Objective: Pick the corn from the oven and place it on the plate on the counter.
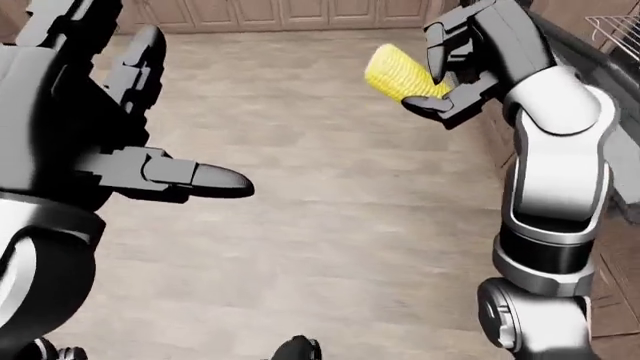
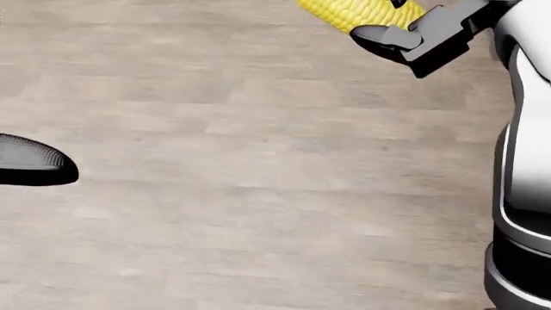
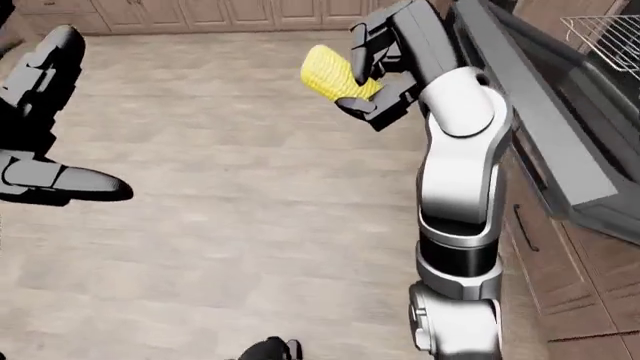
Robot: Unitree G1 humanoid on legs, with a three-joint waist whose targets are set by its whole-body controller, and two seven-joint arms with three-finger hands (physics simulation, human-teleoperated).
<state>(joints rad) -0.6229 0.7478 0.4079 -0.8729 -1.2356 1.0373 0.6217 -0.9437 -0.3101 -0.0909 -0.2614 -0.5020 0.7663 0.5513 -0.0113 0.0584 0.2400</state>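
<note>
Corn (image 1: 398,72): held in the right hand (image 1: 450,71), raised over the floor (image 1: 330,202), clear of the oven (image 3: 560,127).
Right hand: fingers are closed round the cob's near end; the far end juts free.
Left hand (image 1: 120,142): empty, fingers spread.
Handling: the cob is judged light, stiff and ridged, though round enough to roll; a mid-length grasp is advised.
Room: pale wood-plank floor, cabinets (image 1: 280,11) along the top; no plate or worktop is shown.

head view: steep down, close on floor (image 2: 258,181) | eye views: wider, downward | shared: floor under right hand (image 1: 450,71)
</note>
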